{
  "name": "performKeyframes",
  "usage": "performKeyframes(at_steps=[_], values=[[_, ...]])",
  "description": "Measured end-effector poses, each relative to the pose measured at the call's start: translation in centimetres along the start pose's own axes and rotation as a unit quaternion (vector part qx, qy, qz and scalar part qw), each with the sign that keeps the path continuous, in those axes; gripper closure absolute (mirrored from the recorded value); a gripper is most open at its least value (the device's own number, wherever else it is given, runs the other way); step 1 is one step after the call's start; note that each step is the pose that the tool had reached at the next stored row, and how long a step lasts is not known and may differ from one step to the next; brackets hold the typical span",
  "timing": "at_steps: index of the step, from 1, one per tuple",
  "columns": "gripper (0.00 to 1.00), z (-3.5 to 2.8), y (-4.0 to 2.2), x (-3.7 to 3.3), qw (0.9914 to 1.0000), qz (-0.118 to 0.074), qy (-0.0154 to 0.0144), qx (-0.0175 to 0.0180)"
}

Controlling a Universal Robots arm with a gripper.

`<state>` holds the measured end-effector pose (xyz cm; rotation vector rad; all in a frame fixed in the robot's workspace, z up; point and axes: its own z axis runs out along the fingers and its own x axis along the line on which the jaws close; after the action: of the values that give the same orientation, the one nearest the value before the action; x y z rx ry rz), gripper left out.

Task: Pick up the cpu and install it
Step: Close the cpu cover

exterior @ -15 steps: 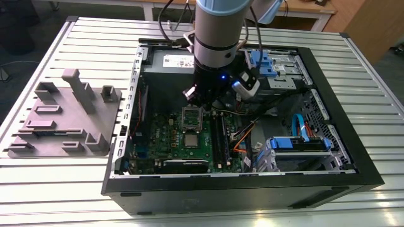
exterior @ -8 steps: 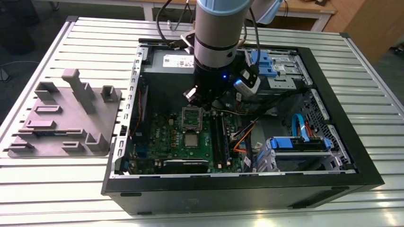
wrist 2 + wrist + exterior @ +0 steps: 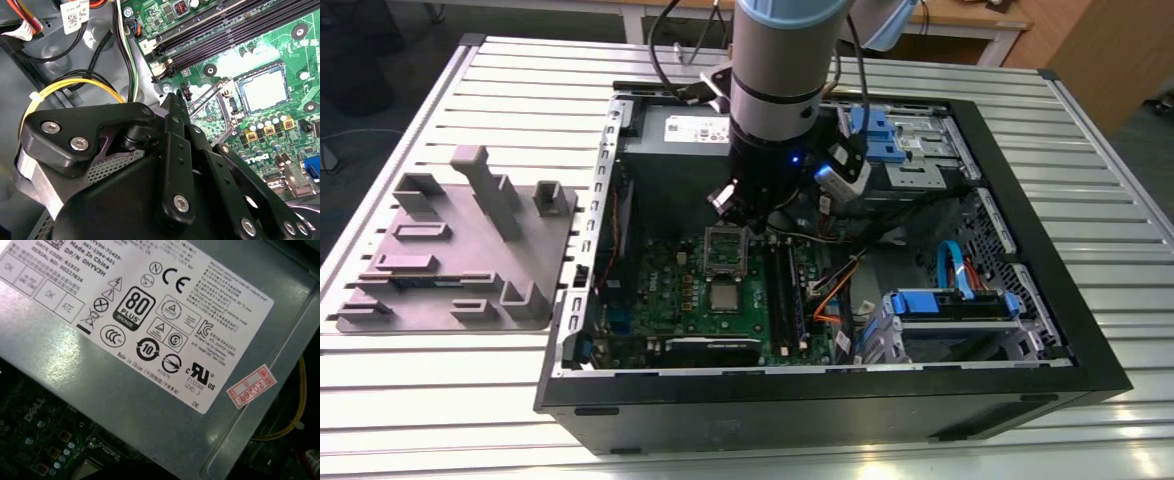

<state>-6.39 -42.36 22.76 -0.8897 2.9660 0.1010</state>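
Slatted metal bench [image 3: 427, 400], open computer case [image 3: 854, 405] — the cpu [image 3: 263, 89] lies flat in its socket [image 3: 238, 90]; gripper [image 3: 738, 212] hovers close by, closed and empty. Seating likely wants level, straight-down contact.

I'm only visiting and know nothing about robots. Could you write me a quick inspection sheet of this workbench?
Surface: slatted metal table, carrying an open computer case.
Job's things: cpu lies in the socket on the green board.
Clutter: grey fixture tray, at the exterior view's left of the case.
Grippers: end effector hangs over the board, apart from the cpu.
Cables: yellow cable and blue cable inside the case.
Surroundings: wooden furniture behind the table.
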Motion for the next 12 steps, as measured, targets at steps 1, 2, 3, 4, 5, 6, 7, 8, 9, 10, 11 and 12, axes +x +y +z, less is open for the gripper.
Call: performKeyframes(at_steps=[1, 2, 3, 4, 5, 6, 7, 8, 9, 10, 11, 12], values=[[0.9, -0.11, 0.01, 0.0, 1.0, -0.001, 0.0001, -0.0001], [0.9, -0.18, 0.01, -0.01, 1.0, -0.003, 0.0002, -0.0001], [0.9, -0.22, 0.02, 0.0, 0.99999, -0.004, 0.0002, -0.0001], [0.9, -0.25, 0.03, 0.01, 0.99999, -0.005, 0.0003, -0.0002], [0.9, -0.26, 0.05, 0.02, 0.99997, -0.007, 0.0005, -0.0001], [0.9, -0.29, 0.06, 0.05, 0.99996, -0.009, 0.0008, 0.0001], [0.9, -0.3, 0.07, 0.06, 0.99994, -0.011, 0.0009, 0.0], [0.9, -0.3, 0.07, 0.06, 0.99994, -0.011, 0.001, 0.0], [0.9, -0.3, 0.08, 0.08, 0.99994, -0.011, 0.0012, 0.0002], [0.9, -0.31, 0.09, 0.1, 0.99993, -0.011, 0.0012, 0.0003], [0.9, -0.31, 0.09, 0.1, 0.99993, -0.011, 0.0012, 0.0003], [0.9, -0.31, 0.1, 0.11, 0.99993, -0.012, 0.0013, 0.0003]])
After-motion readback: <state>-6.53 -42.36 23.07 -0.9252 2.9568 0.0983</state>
